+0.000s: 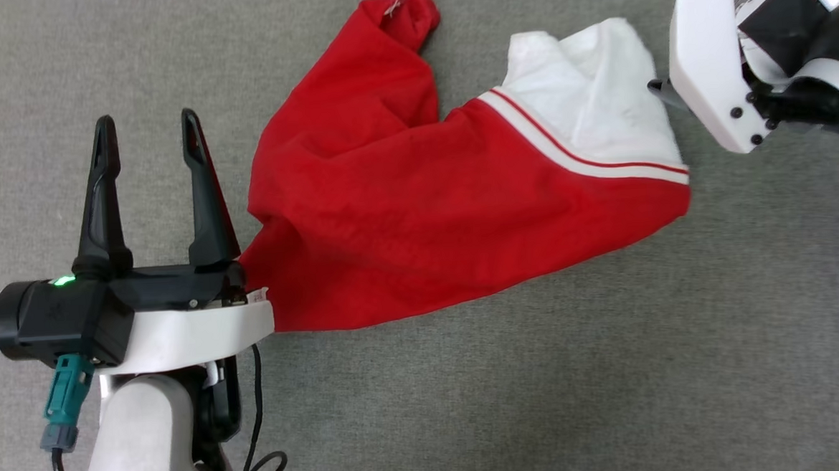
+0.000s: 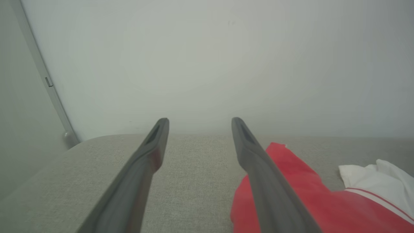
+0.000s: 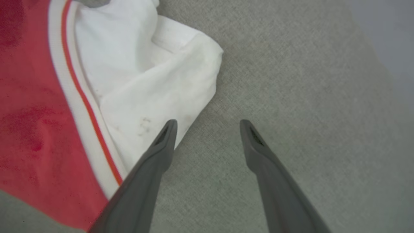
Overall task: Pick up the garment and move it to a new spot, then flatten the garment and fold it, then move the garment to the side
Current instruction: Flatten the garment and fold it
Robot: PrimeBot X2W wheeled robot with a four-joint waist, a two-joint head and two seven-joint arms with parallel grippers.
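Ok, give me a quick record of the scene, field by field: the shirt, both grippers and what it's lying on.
garment: red jersey shirt with white sleeve, bunched up, not flattened
surface: grey woven fabric
left gripper: jaws open, empty, beside the shirt's red end
right gripper: jaws open, empty, at the white sleeve's edge
fold: not yet done
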